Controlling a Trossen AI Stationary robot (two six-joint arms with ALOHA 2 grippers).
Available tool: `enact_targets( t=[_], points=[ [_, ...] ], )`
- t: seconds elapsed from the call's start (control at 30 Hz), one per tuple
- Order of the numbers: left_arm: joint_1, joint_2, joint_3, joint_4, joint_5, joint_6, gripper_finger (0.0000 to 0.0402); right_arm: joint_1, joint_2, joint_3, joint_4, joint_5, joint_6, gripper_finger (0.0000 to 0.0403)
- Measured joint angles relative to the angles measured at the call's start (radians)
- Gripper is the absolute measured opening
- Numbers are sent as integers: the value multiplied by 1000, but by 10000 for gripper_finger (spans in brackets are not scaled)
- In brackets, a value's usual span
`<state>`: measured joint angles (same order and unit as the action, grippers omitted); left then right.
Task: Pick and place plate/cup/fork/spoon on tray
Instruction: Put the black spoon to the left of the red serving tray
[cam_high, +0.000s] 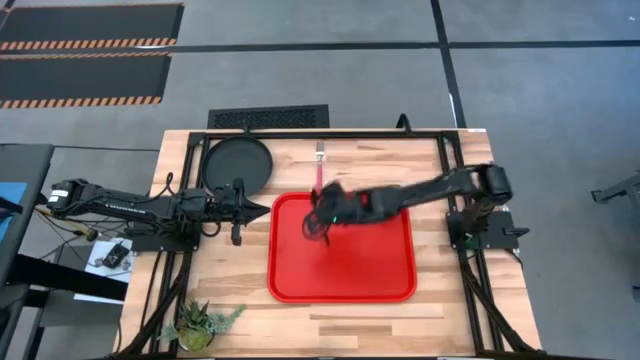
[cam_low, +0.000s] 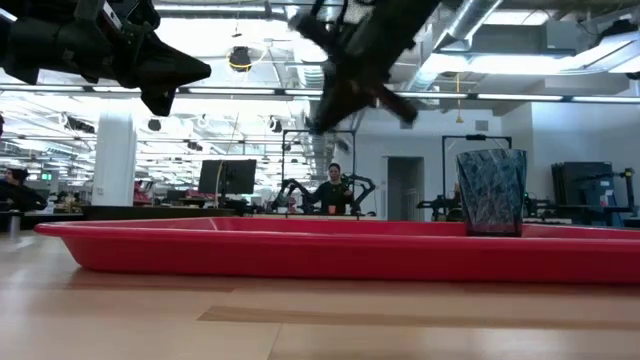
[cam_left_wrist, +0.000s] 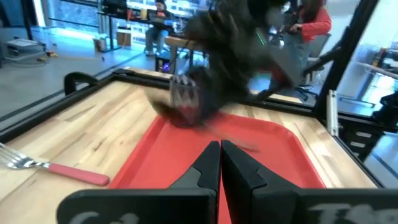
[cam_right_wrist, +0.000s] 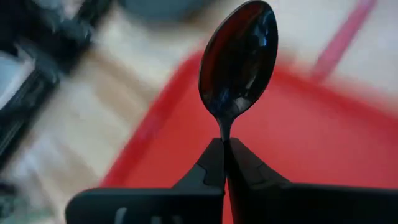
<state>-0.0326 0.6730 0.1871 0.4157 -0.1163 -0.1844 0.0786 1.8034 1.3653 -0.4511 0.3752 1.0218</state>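
Red tray (cam_high: 390, 285) lies under the right hand (cam_right_wrist: 224, 146), which is pinched shut on the spoon (cam_right_wrist: 238, 59) by its handle, so placing the spoon is the step, and next calls for lowering and releasing.

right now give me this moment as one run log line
right gripper: shut on spoon, above tray | left gripper: shut, waiting left of tray | cup: on tray | plate, fork: on table
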Motion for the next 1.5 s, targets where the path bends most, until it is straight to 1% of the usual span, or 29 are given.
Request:
enact_targets(
  t=[0.1,0.13,0.17,0.27,0.33,0.4,0.47,0.6,0.7,0.8,1.07,1.27,1.33,1.4,1.5],
  points=[
    [0,-2,0,3,-18,2,0,21,100,34,81,0,11,14],
    [0,-7,0,-3,-20,2,0,20,125,48,69,-10,20,14],
    [0,-6,1,3,-23,2,0,18,152,68,20,-3,30,14],
    [0,-19,-1,-26,-25,0,0,0,236,139,-30,-36,63,15],
    [-2,-10,3,-7,-32,-5,0,-10,281,187,-88,-38,78,15],
    [-2,-27,-2,-32,-37,-6,0,-11,318,228,-132,-50,89,15],
    [-3,-22,3,-16,-41,-10,0,-11,351,264,-153,-65,98,15],
    [-3,-26,1,-26,-47,-13,0,-17,392,307,-207,-85,116,16],
    [-3,-25,1,-31,-50,-14,0,-20,406,319,-227,-87,133,17],
    [-3,-27,0,-34,-55,-20,0,-24,415,320,-217,-97,134,27],
    [-3,-25,0,-40,-57,-22,0,-29,425,321,-200,-114,128,86],
    [-3,-26,0,-44,-56,-21,0,-29,416,321,-203,-113,29,115],
    [-3,-26,0,-50,-52,-9,0,-29,397,327,-232,-114,-25,115],
    [-3,-25,0,-65,-51,-5,0,-22,364,339,-284,-87,-84,104],
    [-3,-25,0,-92,-41,8,0,7,294,340,-389,-2,-205,60]
  ],
)
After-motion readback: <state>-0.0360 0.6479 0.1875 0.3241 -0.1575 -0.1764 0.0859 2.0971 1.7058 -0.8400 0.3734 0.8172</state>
